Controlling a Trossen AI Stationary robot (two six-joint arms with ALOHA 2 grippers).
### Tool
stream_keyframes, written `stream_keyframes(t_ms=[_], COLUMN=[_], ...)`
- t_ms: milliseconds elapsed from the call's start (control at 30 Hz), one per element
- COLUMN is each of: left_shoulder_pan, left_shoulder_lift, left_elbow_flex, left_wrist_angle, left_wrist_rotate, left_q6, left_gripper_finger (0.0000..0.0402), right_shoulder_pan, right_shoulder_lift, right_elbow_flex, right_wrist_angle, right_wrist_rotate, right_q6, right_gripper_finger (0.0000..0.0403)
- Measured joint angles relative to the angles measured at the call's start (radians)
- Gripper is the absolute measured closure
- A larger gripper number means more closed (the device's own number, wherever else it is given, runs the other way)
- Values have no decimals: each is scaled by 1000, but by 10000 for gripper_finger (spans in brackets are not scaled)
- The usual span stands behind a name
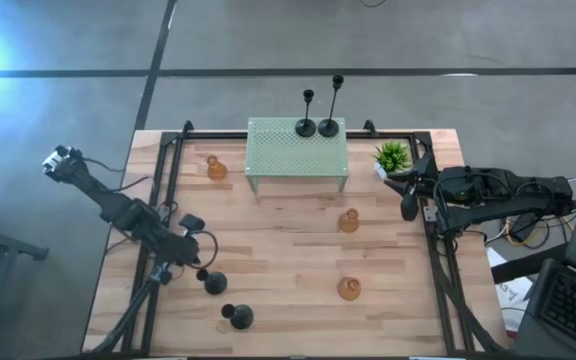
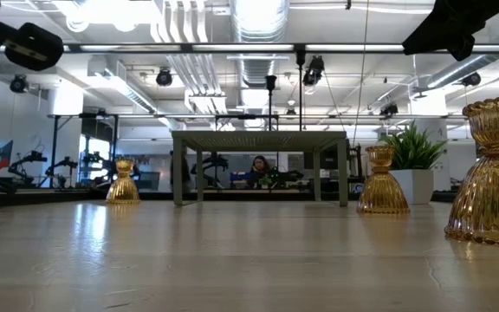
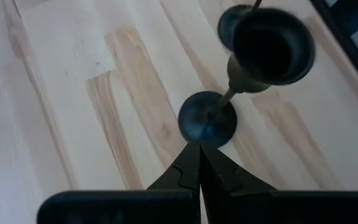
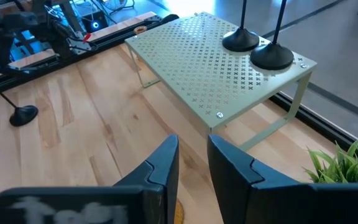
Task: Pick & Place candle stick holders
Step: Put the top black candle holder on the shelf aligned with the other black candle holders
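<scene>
Two black candle stick holders stand on their round bases at the table's near left, one (image 1: pixel 215 283) just beyond the other (image 1: pixel 238 317). My left gripper (image 1: pixel 198 262) hovers shut above the nearer-to-it holder (image 3: pixel 207 118), whose cup (image 3: pixel 272 46) rises toward the camera. Two more black holders (image 1: pixel 306 127) (image 1: pixel 330 127) stand on the green perforated shelf (image 1: pixel 298 150). Amber glass holders stand at the far left (image 1: pixel 216 168), the middle right (image 1: pixel 348 221) and the near right (image 1: pixel 349 289). My right gripper (image 4: pixel 193 152) waits at the right edge, nearly shut, with nothing between its fingers.
A small potted plant (image 1: pixel 393 157) stands to the right of the shelf, close to my right gripper (image 1: pixel 408 208). Black frame rails run along the table's left, right and far edges. Bare wood lies between the shelf and the near edge.
</scene>
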Motion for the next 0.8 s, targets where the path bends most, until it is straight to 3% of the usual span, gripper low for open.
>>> stream_keyframes(t_ms=[267,633,800], left_shoulder_pan=[1,1,1], left_shoulder_lift=[34,72,90], left_elbow_flex=[-12,-17,-29], left_wrist_angle=[9,17,80], left_wrist_rotate=[-1,-1,2], left_q6=[2,-3,0], left_gripper_finger=[380,246,214], right_shoulder_pan=[0,0,0], right_shoulder_lift=[0,0,0], right_elbow_flex=[0,0,0], right_wrist_angle=[0,0,0], right_wrist_rotate=[0,0,0], right_q6=[0,0,0], right_gripper_finger=[314,300,304])
